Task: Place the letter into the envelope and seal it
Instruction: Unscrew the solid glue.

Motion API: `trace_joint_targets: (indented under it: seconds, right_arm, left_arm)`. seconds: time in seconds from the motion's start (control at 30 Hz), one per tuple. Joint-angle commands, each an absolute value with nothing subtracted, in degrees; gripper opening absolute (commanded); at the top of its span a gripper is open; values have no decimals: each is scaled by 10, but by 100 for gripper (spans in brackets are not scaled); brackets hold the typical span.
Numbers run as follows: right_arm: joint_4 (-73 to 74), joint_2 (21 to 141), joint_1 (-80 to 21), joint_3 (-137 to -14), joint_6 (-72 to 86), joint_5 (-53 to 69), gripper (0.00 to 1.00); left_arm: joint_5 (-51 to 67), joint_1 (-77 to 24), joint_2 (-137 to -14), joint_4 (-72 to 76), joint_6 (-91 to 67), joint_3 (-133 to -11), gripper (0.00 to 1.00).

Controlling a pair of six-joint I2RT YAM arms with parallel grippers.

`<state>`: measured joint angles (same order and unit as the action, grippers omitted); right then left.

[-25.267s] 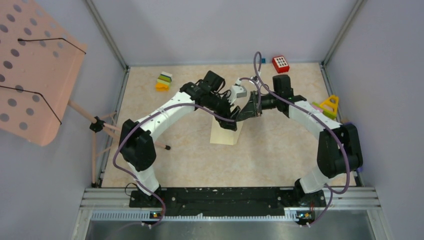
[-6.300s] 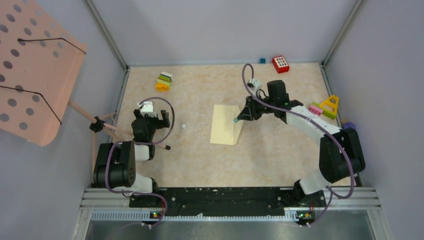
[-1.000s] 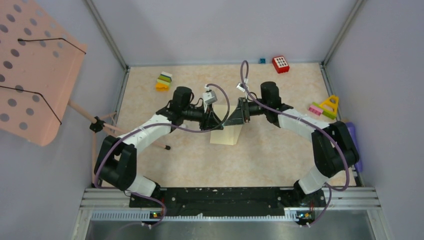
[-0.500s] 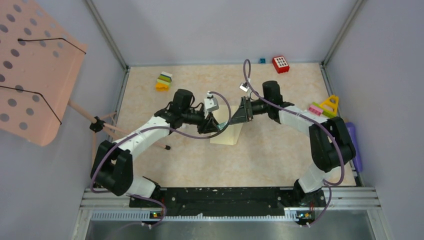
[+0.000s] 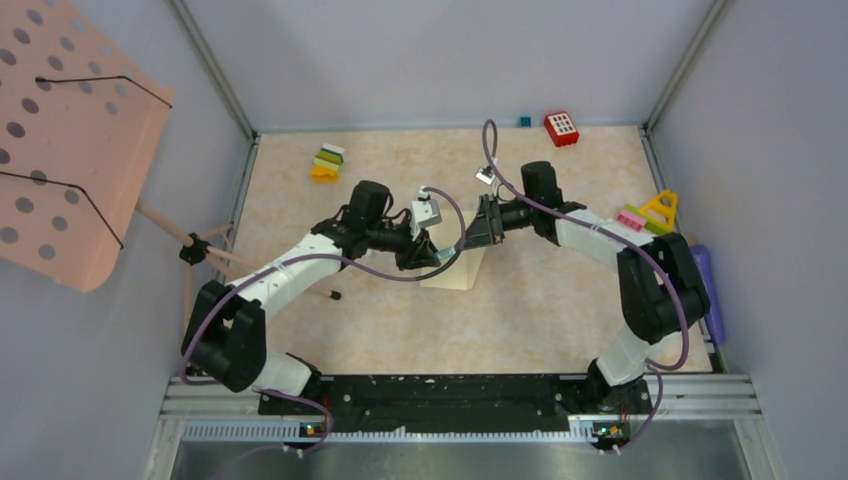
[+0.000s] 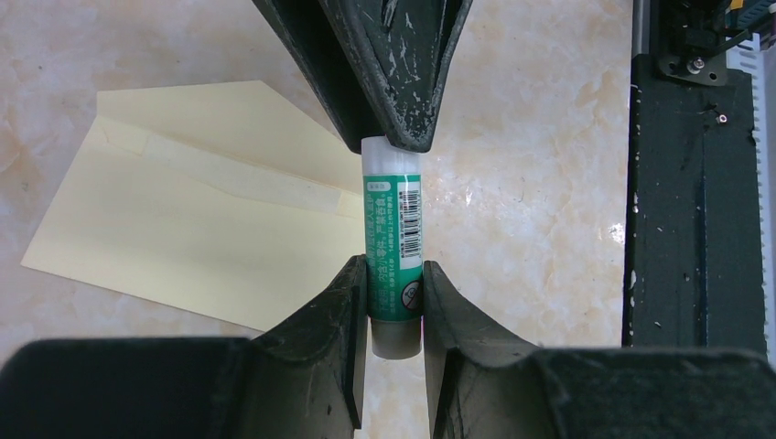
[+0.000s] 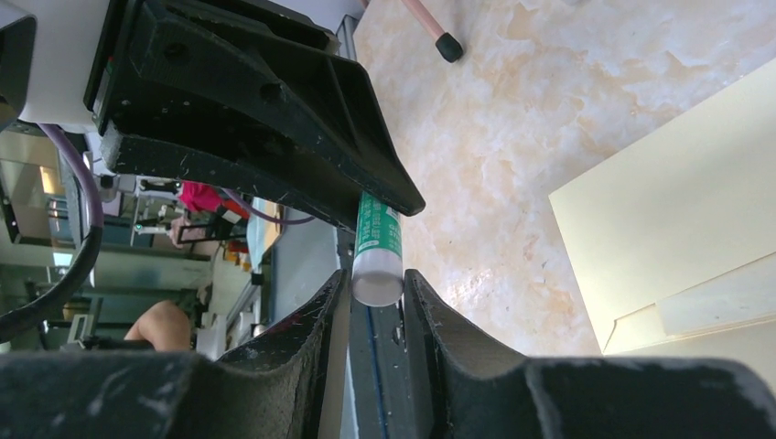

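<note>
The pale yellow envelope (image 5: pixel 452 275) lies flat mid-table with its triangular flap open; it also shows in the left wrist view (image 6: pixel 183 219) and the right wrist view (image 7: pixel 677 219). No separate letter shows. A green glue stick (image 6: pixel 393 238) is held in the air between the two grippers above the envelope's edge. My left gripper (image 6: pixel 394 302) is shut on its grey base end. My right gripper (image 7: pixel 377 288) is shut on its white end (image 7: pixel 377 282). In the top view the left gripper (image 5: pixel 433 253) and the right gripper (image 5: pixel 468 240) meet tip to tip.
Toy blocks lie at the back left (image 5: pixel 327 162), a red block (image 5: pixel 561 128) at the back right, and a yellow triangle (image 5: pixel 659 211) at the right edge. A pink perforated stand (image 5: pixel 70 130) and a wooden rod (image 5: pixel 320 290) are at the left.
The left arm came in from the left side to the right gripper. Then the left gripper closed, and both grippers now hold the glue stick.
</note>
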<state>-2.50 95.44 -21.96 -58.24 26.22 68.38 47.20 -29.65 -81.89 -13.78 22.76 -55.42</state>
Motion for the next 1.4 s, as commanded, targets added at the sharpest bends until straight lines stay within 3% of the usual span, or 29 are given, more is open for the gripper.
trace_joint_targets:
  seconds: [0.0, 0.1, 0.23, 0.33, 0.6, 0.9, 1.23, 1.37]
  right_arm:
    - [-6, 959, -232, -613, 230, 678, 27]
    - [-2, 960, -233, -615, 222, 678, 24]
    - [15, 957, -234, -617, 205, 678, 10]
    - [31, 947, -235, -618, 166, 676, 5]
    - [62, 887, -260, -589, 7, 649, 4]
    - [-3, 822, -264, -526, -82, 650, 6]
    - [-108, 763, -272, -452, -129, 667, 31]
    - [-98, 767, -272, -467, -105, 654, 48]
  left_arm:
    - [473, -300, -815, -127, 236, -571, 0]
    - [472, -301, -815, -126, 235, -570, 0]
    - [478, -300, -816, -126, 233, -570, 0]
    - [509, -299, -820, -134, 232, -574, 0]
    - [695, -296, -870, -230, 236, -623, 0]
    - [831, -268, -934, -263, 207, -650, 0]
    - [859, -264, -941, -267, 198, -651, 0]
    - [819, -264, -926, -271, 210, -651, 0]
